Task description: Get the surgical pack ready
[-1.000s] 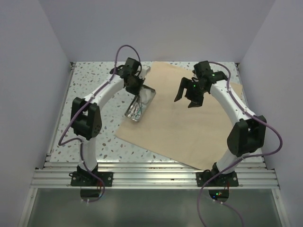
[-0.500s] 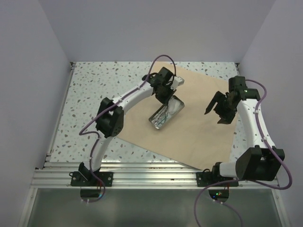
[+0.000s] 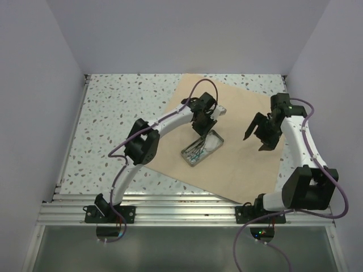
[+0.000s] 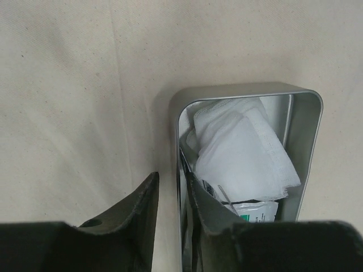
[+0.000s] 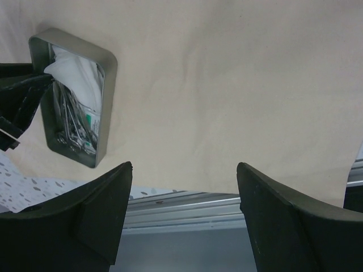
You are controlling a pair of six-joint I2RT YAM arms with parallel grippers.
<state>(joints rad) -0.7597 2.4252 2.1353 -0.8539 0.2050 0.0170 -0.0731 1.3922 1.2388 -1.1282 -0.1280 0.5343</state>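
The tan wrap sheet (image 3: 238,164) lies flat on the speckled table. The silver metal tray (image 3: 220,139) sits on its left-middle part and holds white gauze squares (image 4: 238,147) and thin steel instruments (image 5: 71,127). My left gripper (image 3: 205,126) is slightly open around the tray's long side wall (image 4: 178,170), one finger inside and one outside. The left wrist view shows the gripper (image 4: 173,181) over the sheet (image 4: 85,85). My right gripper (image 3: 258,136) is open and empty above the sheet's right part. The right wrist view (image 5: 184,170) shows the tray (image 5: 110,102) to its left.
An aluminium rail (image 3: 187,212) runs along the table's near edge, also in the right wrist view (image 5: 198,204). Speckled tabletop (image 3: 113,113) shows left of the sheet. Grey walls enclose the back and both sides.
My left gripper has carried the tray from the sheet's left edge to the right and nearer, onto the sheet. My right arm swung out to the right and stays open.
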